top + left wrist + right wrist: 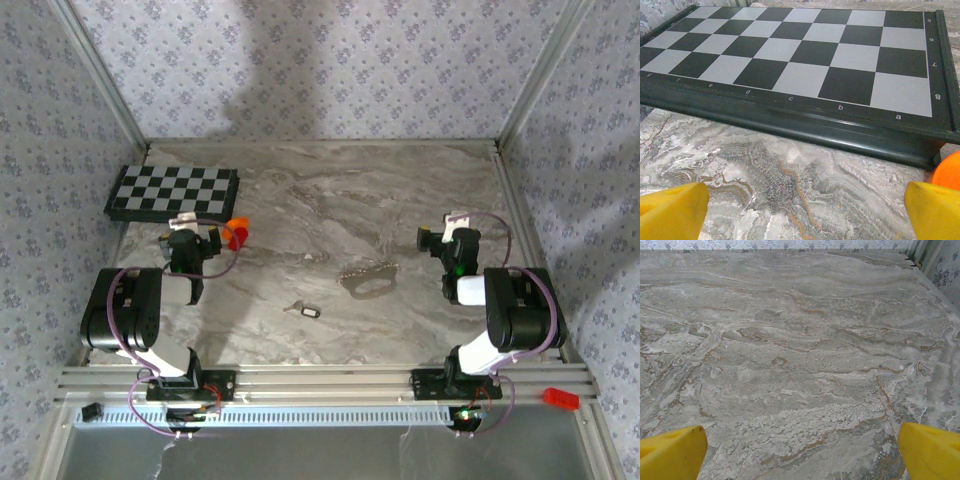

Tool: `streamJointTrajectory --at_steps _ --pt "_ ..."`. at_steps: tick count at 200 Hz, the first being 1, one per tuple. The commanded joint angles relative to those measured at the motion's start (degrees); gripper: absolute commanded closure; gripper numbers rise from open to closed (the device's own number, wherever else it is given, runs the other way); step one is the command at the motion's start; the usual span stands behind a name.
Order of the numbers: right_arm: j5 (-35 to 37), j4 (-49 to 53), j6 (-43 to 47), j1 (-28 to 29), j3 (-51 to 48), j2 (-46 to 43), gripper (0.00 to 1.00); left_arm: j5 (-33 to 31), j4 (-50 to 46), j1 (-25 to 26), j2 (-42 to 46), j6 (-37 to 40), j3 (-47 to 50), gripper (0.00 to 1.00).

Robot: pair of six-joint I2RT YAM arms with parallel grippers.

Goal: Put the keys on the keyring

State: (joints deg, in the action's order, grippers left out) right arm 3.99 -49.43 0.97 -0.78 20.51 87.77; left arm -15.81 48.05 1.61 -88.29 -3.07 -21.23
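Starting from the near edge, where my two bases are bolted at the bottom of the overhead view, the first task piece I meet is the key (303, 310), lying flat on the worktop (330, 210) at lower centre. Its long axis runs roughly left to right across the frame, thin blade to the left, black head to the right. Just up and right of it, close but apart, lies the keyring (368, 282), its oval loop also stretched left to right with the fine chain along its upper edge.

Further up, my left jaws sit at middle left and my right jaws at middle right, both released wide and gripping nothing. In each wrist view the yellow pads (672, 212) stand far apart at the lower corners. Both jaws point toward the far wall, so key and keyring lie behind and inward of them. I judge the key nearer my left jaws and the keyring nearer my right.

Just right of my left jaws sits the orange-red block (236, 232), and beyond them the chessboard (172, 193) at upper left.
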Motion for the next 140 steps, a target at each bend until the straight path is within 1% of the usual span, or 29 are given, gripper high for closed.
streamJointTrajectory --at_steps 1,54,60,76,89,104,117,128,140 --pt "-0.6 0.47 0.43 -0.45 1.3 0.22 0.0 0.52 0.99 -0.37 0.36 -0.71 -1.18 0.0" --pt "-0.71 0.24 0.51 -0.38 1.21 0.13 0.0 0.52 0.97 -0.33 0.36 -0.72 -1.18 0.0" --pt "0.14 0.06 0.52 -0.23 1.23 -0.07 0.0 0.52 1.02 -0.37 0.35 -0.71 -1.18 0.0" --pt "2.16 4.36 1.5 0.94 2.43 -2.88 0.0 0.8 0.85 -0.35 0.92 -0.54 -1.21 0.0" --pt "3.23 7.38 2.81 2.21 2.95 -5.27 0.0 1.73 -5.27 -0.37 3.79 -0.23 -2.98 0.0" --pt "5.04 7.55 4.66 4.2 2.61 -6.84 0.0 1.6 -10.99 -0.37 7.53 -0.28 -4.58 0.0" --pt "9.37 9.59 6.04 7.29 2.98 -8.53 0.0 2.0 -15.13 -0.35 11.73 -0.76 -4.77 0.0" --pt "11.99 13.05 6.4 9.39 4.56 -9.62 0.0 2.79 -19.8 -0.21 15.61 -1.19 -5.28 0.0" --pt "16.57 17.87 7.68 12.82 6.62 -11.35 0.0 4.2 -25.29 -0.14 19.63 -1.84 -6.42 0.0"
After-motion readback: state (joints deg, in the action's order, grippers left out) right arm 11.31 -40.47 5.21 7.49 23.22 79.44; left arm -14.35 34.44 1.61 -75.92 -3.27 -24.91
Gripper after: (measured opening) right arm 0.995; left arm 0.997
